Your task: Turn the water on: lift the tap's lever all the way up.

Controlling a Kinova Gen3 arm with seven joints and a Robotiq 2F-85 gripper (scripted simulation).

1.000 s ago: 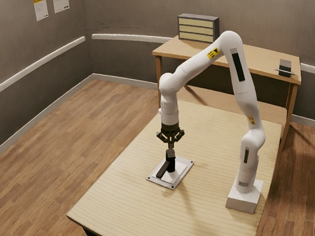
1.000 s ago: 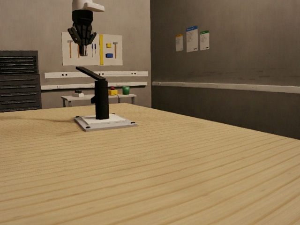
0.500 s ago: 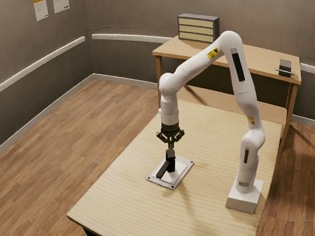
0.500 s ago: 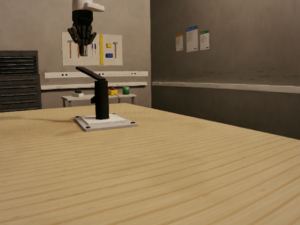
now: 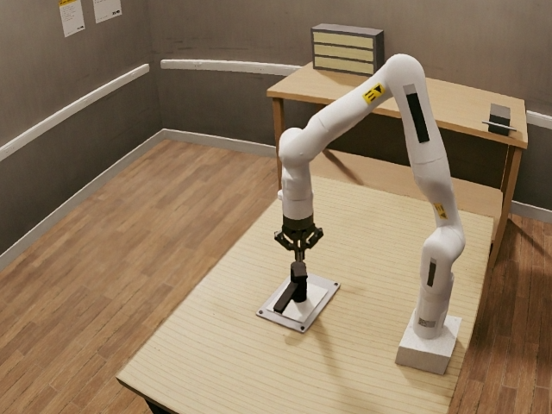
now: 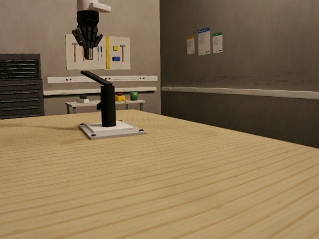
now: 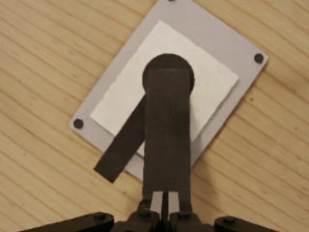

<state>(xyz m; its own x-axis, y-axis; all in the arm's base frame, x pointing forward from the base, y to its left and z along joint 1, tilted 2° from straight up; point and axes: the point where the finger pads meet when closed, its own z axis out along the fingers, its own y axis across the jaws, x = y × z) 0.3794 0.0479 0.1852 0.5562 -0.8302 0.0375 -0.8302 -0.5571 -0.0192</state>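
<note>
A black tap [image 5: 297, 285] stands upright on a white pad on a grey base plate [image 5: 297, 302] on the slatted table. Its flat lever [image 6: 95, 77] slants up and away from the top of the tap body [image 6: 107, 105]. In the wrist view the lever [image 7: 166, 140] is the wide dark bar, and the narrower spout [image 7: 121, 145] runs beside it, lower down. My gripper [image 5: 299, 257] points straight down with its fingers shut on nothing. It hangs above the lever's raised free end, with a clear gap in the exterior view [image 6: 87, 57]. The fingertips [image 7: 164, 200] show at the bottom of the wrist view.
My arm's white base block [image 5: 428, 342] stands at the table's right side. A wooden desk with a small drawer unit [image 5: 347, 47] stands behind the table. The table's left edge runs close to the base plate.
</note>
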